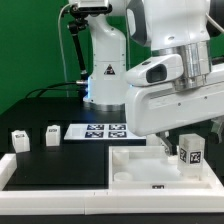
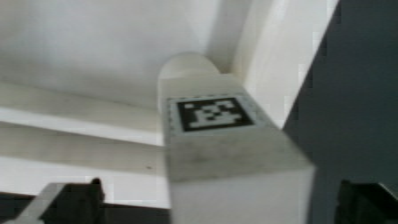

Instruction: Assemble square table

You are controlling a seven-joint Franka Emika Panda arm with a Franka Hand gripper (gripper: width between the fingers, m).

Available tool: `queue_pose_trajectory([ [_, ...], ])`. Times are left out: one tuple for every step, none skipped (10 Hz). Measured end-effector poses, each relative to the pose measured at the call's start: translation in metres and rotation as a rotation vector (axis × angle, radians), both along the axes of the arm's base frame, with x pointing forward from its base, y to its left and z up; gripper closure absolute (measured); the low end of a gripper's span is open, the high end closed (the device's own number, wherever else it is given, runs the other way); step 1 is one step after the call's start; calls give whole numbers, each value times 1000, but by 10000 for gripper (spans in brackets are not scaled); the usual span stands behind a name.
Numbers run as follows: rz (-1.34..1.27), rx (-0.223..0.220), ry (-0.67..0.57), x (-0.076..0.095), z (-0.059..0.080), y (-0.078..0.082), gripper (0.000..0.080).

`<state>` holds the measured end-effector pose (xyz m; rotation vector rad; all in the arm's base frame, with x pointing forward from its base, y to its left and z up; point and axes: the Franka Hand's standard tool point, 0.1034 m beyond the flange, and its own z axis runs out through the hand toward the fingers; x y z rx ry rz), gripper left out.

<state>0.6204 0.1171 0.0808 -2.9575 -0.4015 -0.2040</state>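
The white square tabletop [image 1: 135, 166] lies at the front on the exterior view's right, raised edges up. A stubby white leg [image 1: 192, 152] with a black-and-white tag stands upright on it near its front right corner. My gripper [image 1: 184, 146] hangs straight over this leg. In the wrist view the leg [image 2: 228, 140] fills the middle, its end at the tabletop's corner [image 2: 107, 70]. My gripper [image 2: 222, 198] straddles it, and the dark fingertips [image 2: 75, 200] stand apart from the leg's sides, so the jaws are open around it. Two more tagged legs [image 1: 20, 140] [image 1: 53, 133] lie on the black mat at the left.
The marker board [image 1: 105, 130] lies flat behind the tabletop, near the arm's base [image 1: 105, 80]. A long white border rail [image 1: 50, 176] runs along the front left of the black mat. Cables hang at the back left.
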Motion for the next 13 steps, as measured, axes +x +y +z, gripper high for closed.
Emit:
queue_pose_trajectory([
  [2,1,0,0,0,1,177],
  [0,1,0,0,0,1,177],
  [-9,3,2,0,0,2,358],
  [-12,4,1,0,0,1,358],
  [-67,11,11,0,0,0,508],
  [-147,22,24,0,-1,-2,508],
  [-217,32,30,0,-1,-5,508],
  [-334,53,41,-3,-1,-7,508],
  [-462,68,66,-4,-1,-10,508],
  [-596,89,102,-5,-2,-12,508],
  [-722,105,143,-5,-2,-13,508],
  [-851,119,199,-5,-2,-14,508],
  [-969,133,254,1,1,-12,508],
])
